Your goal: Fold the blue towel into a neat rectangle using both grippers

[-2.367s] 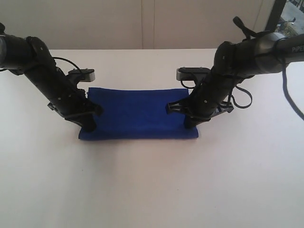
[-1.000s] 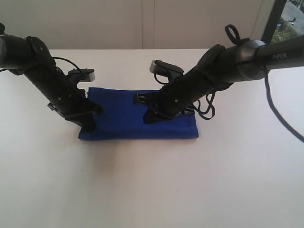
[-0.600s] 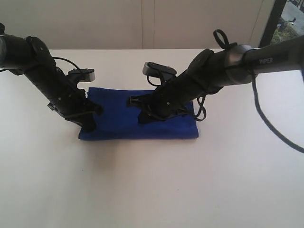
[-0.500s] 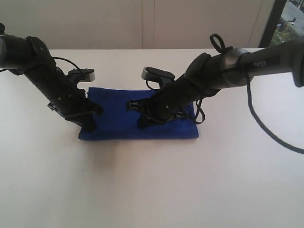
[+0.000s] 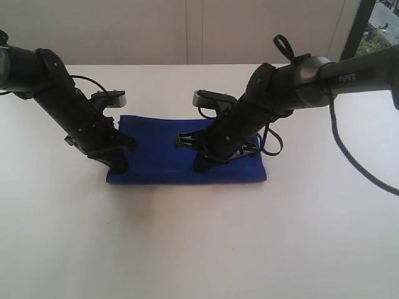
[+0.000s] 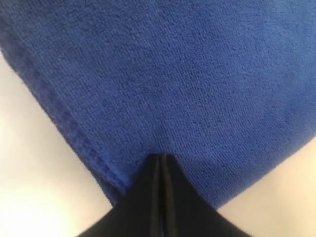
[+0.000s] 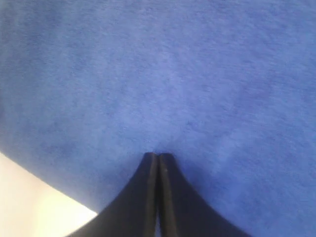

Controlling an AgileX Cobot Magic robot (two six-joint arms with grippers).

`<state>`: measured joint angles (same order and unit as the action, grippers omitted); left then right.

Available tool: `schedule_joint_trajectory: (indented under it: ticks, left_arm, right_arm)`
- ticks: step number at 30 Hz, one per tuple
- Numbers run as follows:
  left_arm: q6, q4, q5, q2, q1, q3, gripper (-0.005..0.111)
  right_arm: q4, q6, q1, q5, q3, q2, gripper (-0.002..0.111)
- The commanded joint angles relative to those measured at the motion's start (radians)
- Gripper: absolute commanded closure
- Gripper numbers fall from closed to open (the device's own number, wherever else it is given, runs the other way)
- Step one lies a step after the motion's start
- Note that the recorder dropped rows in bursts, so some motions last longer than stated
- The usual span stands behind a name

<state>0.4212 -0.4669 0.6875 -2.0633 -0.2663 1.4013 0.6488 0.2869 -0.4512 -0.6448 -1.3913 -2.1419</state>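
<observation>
One blue towel, two end effectors

Blue towel lies flat on the white table, folded into a long rectangle with a stitched hem along one edge. Left gripper has fingers pressed together, tips on the towel's left end. Right gripper has fingers together too, tips on the towel near its middle.

The towel is laid flat on the surface, just above the centre of the frame. The left claw is set on its left end, near the lower edge. The right claw is set slightly right of its middle, well apart from the first.
</observation>
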Motion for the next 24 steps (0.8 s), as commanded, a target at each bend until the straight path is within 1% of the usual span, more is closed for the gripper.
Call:
schedule_joint_trajectory:
  ticks: [1, 5, 11, 17, 24]
  left_arm:
    - [-0.006, 0.009, 0.019, -0.009, -0.003, -0.005, 0.107]
    - [-0.006, 0.011, 0.016, -0.009, -0.003, -0.005, 0.107]
    - [-0.006, 0.011, 0.016, -0.009, -0.003, -0.005, 0.107]
    - [-0.006, 0.011, 0.018, -0.009, -0.003, -0.005, 0.107]
    - [-0.006, 0.011, 0.018, -0.009, -0.003, -0.005, 0.107]
  right_arm:
    - [-0.086, -0.027, 0.040, -0.031, 0.008, 0.020, 0.108]
    - [-0.155, -0.064, 0.057, -0.051, 0.008, 0.029, 0.108]
    - [-0.315, -0.165, 0.086, -0.092, 0.008, 0.031, 0.108]
    - [-0.336, -0.165, 0.123, -0.115, 0.008, 0.046, 0.108]
    - [-0.407, -0.165, 0.173, -0.159, 0.008, 0.070, 0.108]
